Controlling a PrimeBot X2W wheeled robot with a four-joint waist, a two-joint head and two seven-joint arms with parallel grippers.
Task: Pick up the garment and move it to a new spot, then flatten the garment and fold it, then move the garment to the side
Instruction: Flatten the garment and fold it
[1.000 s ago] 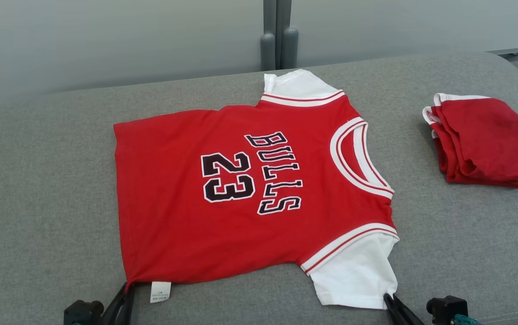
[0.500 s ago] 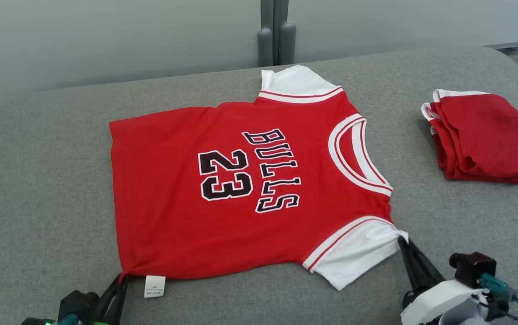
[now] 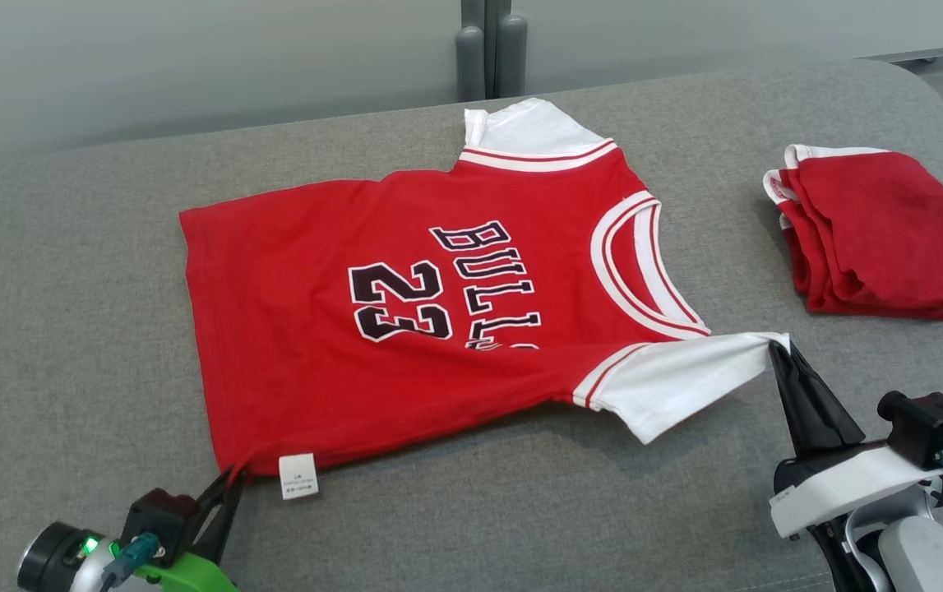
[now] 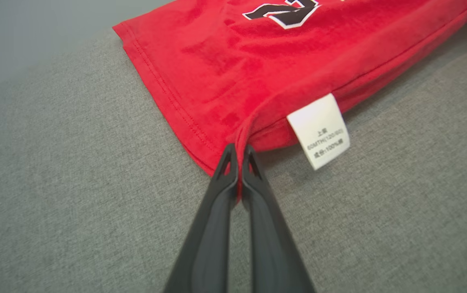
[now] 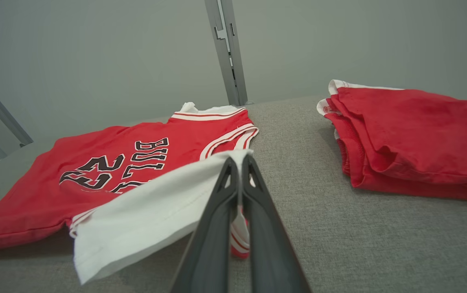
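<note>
Grey woven fabric surface [image 3: 68, 329], rounded at the far right corner. Folded red cloth [image 3: 890, 238] with white trim lies on it at the right, several layers stacked, folded edges facing left. Behind the surface: plain grey-green wall panels [image 3: 191, 66], with a grey vertical post [image 3: 486, 49] between them, two rounded feet at its base.
</note>
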